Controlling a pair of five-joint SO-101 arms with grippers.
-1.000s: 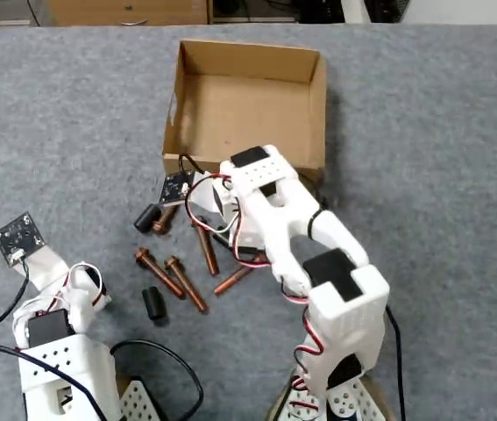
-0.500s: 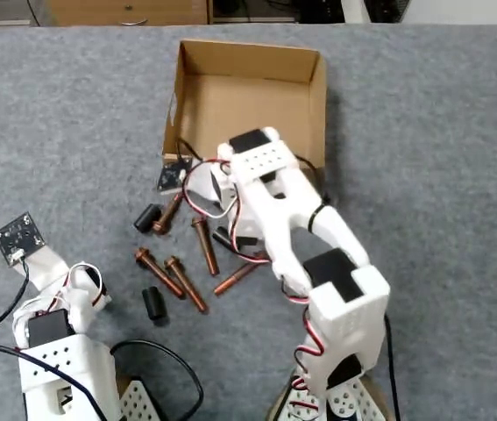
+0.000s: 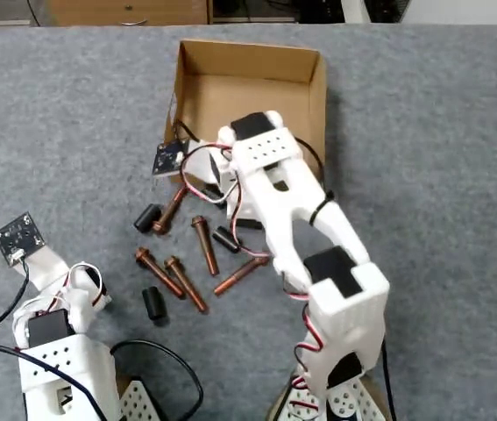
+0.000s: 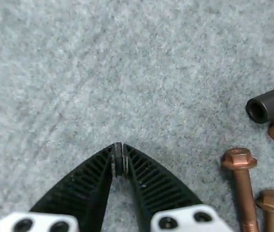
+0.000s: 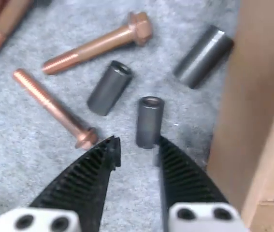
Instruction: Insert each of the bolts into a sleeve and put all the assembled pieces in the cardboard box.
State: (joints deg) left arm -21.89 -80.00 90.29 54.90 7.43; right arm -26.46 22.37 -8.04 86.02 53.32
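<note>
The right gripper [image 5: 137, 147] hangs low over the grey carpet [image 5: 40, 159], its jaws spread a little and empty. A dark sleeve [image 5: 149, 121] lies just ahead of the gap, pointing away from it, with its near end about level with the fingertips and close to one jaw (whether it touches that jaw cannot be told). A second sleeve [image 5: 108, 88] lies just beside the first, apart from it. A third sleeve [image 5: 203, 56] lies farther off, close to the outer wall of the cardboard box [image 5: 257, 96]. One copper bolt [image 5: 98, 43] lies beyond the second sleeve, and another bolt [image 5: 54, 108] has its head near the other jaw. From above, the loose bolts and sleeves lie scattered on the carpet in front of the box, between the two arms. The left gripper [image 4: 119, 159] is pressed together on nothing, over bare carpet, with a few bolt heads [image 4: 239, 158] and a sleeve end [image 4: 269, 104] nearby but apart from its tips.
</note>
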